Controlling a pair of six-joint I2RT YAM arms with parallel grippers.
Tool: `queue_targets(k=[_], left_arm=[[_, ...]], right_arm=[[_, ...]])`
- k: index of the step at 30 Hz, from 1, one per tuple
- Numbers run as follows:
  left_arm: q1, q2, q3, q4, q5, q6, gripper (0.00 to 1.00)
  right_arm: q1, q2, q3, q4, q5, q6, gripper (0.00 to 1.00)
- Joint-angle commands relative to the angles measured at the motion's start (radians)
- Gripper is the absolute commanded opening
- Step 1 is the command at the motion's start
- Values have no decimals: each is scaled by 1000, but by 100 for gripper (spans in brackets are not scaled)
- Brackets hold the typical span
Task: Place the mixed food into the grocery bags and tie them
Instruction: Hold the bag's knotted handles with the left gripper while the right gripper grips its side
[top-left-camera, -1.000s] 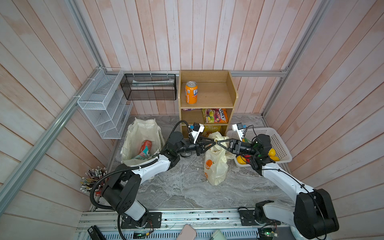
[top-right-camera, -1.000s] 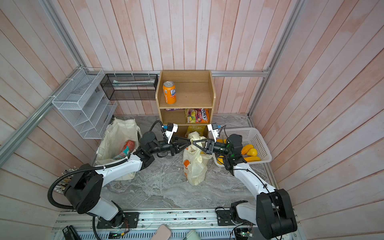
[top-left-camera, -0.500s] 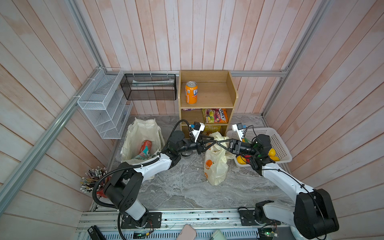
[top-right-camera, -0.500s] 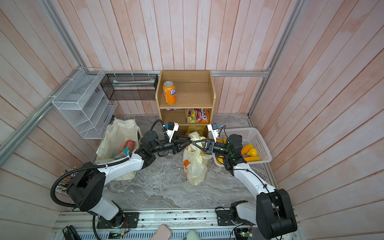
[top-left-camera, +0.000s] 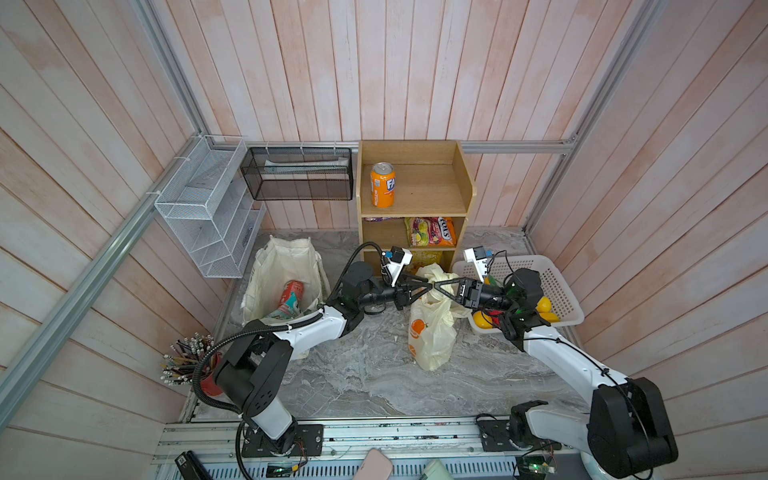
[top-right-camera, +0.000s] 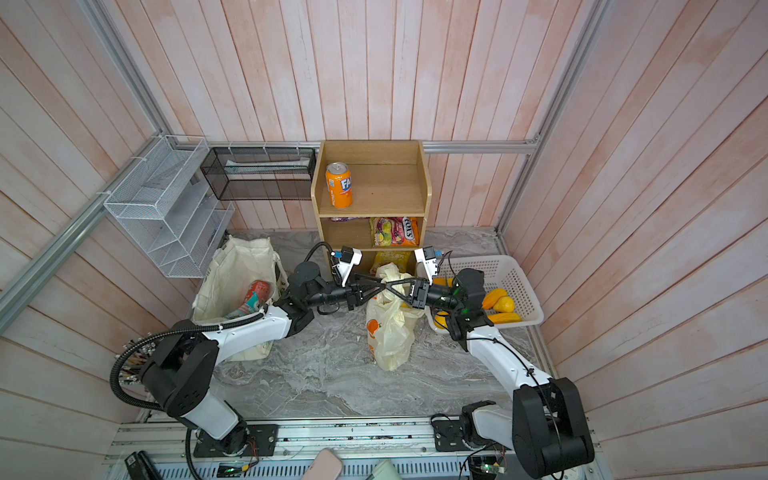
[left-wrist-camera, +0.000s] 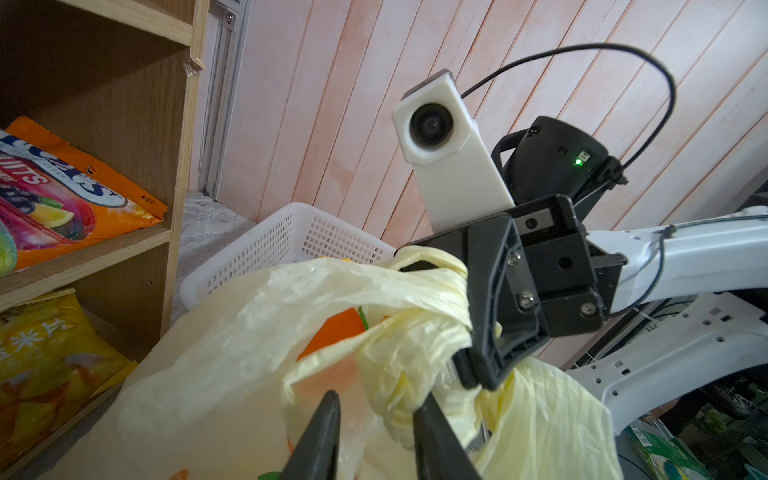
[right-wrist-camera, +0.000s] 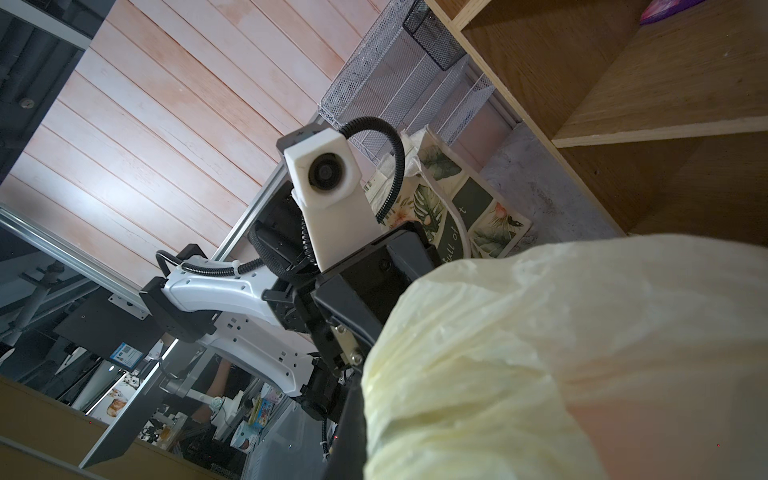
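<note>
At the far left corner of the surface (top-left-camera: 374, 374) the canvas tote (top-left-camera: 282, 266) stands open, with the red can (top-left-camera: 293, 291) and teal packet (top-left-camera: 289, 308) inside. The fingers (left-wrist-camera: 328, 424) of the left gripper (top-left-camera: 428, 286) stand slightly apart around a twisted strand of the plastic bag (top-left-camera: 432, 336), which is mid-surface toward the far edge; whether they pinch it I cannot tell. The right gripper (top-left-camera: 439, 286) is clamped tight on the bag's gathered top.

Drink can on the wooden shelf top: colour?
Orange drink can, blue-white logo; clearest in a top view.
</note>
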Motion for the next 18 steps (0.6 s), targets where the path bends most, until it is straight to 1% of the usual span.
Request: queue_targets(k=[1, 2, 3, 5, 7, 13, 15, 17, 18], left_arm=[[-7, 9, 34, 8, 29, 20, 32], [-7, 9, 31, 16, 30, 18, 30], [-7, 7, 31, 20, 29, 18, 24], [-7, 5, 34, 23, 29, 16, 10], [-7, 1, 31, 29, 27, 12, 0], [-7, -27, 3, 60, -14, 6, 0], [-2, -39, -11, 63, -45, 5, 0], [5, -54, -30, 65, -86, 4, 0], [7, -60, -38, 66, -99, 4, 0]], right_arm=[[-2, -12, 6, 13, -1, -12, 0], [-2, -10, 7, 12, 0, -10, 0], [-2, -9, 6, 12, -1, -11, 0], [-2, -8, 6, 10, 0, -12, 0], [-2, -8, 6, 6, 1, -14, 0], [-4, -23, 14, -53, 17, -43, 0], [-5, -35, 17, -85, 27, -57, 13], [-7, -54, 24, -141, 46, -84, 31], [-10, -63, 26, -168, 50, -99, 37]])
